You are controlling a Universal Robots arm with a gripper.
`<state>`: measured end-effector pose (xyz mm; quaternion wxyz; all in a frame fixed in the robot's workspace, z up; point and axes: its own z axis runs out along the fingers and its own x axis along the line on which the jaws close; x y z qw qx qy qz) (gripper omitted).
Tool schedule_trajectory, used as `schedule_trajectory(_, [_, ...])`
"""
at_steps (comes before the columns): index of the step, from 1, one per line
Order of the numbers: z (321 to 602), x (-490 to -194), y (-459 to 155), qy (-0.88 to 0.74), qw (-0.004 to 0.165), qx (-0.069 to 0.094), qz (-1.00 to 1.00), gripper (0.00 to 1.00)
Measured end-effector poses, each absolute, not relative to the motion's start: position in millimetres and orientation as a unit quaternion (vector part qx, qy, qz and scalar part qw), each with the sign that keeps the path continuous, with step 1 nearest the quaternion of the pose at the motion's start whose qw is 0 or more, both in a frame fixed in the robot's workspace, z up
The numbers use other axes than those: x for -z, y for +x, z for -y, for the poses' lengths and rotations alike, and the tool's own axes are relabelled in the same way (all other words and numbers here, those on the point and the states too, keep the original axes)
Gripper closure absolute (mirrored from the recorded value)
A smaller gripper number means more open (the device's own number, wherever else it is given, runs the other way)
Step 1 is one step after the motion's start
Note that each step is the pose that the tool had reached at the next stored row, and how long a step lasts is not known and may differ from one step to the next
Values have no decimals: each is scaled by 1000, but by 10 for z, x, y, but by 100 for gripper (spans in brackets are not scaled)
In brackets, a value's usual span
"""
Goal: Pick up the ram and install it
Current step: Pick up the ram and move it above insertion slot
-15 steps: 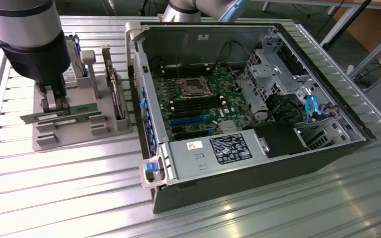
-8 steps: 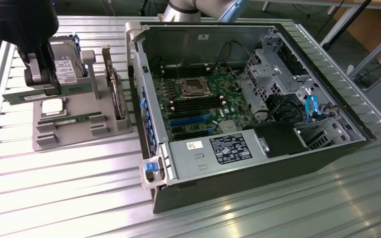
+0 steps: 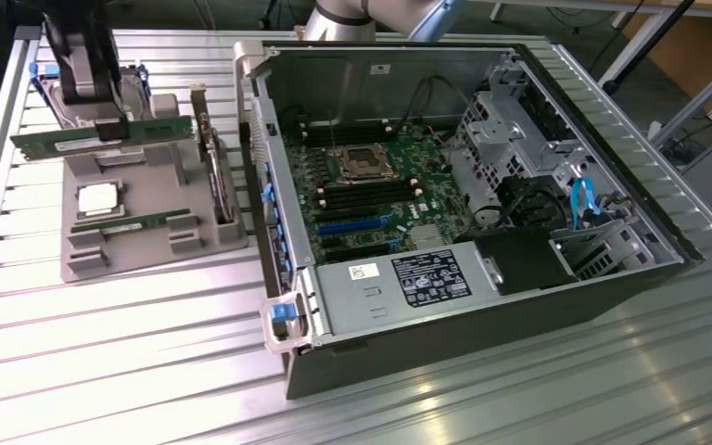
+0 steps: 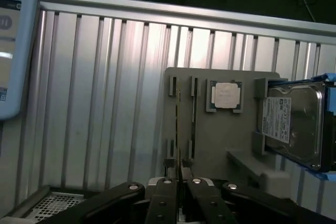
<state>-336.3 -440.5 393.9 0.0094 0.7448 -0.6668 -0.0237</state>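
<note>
Now we are in the pick-up step, and we think it is just about done. Our gripper [image 3: 108,125] points straight down over the grey holder [image 3: 146,260] on the exterior view's left. Its fingers are pinching the ram [image 3: 66,142] near its middle. The ram is level and stands on its thin edge. It hangs a little above the holder and, as far as we can see, does not touch it. In the wrist view the fingers [image 4: 160,198] are pressed close together, with only a thin edge between them. A second green stick [image 3: 133,223] lies in the holder, near the silver chip [image 3: 96,198].

The ram is not in the case [image 3: 480,297] yet. We think the install calls for a careful carry over to the board [image 3: 387,199]. Then the ram must line up with one long dark slot [image 3: 356,195] and go straight down. A tilt could make it jam.

The arm [image 3: 362,14] comes in from behind the case, and the gripper hangs upright.
</note>
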Motion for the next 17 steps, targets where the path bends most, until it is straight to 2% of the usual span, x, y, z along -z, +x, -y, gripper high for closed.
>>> schedule_trajectory(5, [4405,-3926,-2855,745,13,21,667,87])
schedule_trajectory(17, [4405,-3919,-2558,745,19,16,667,87])
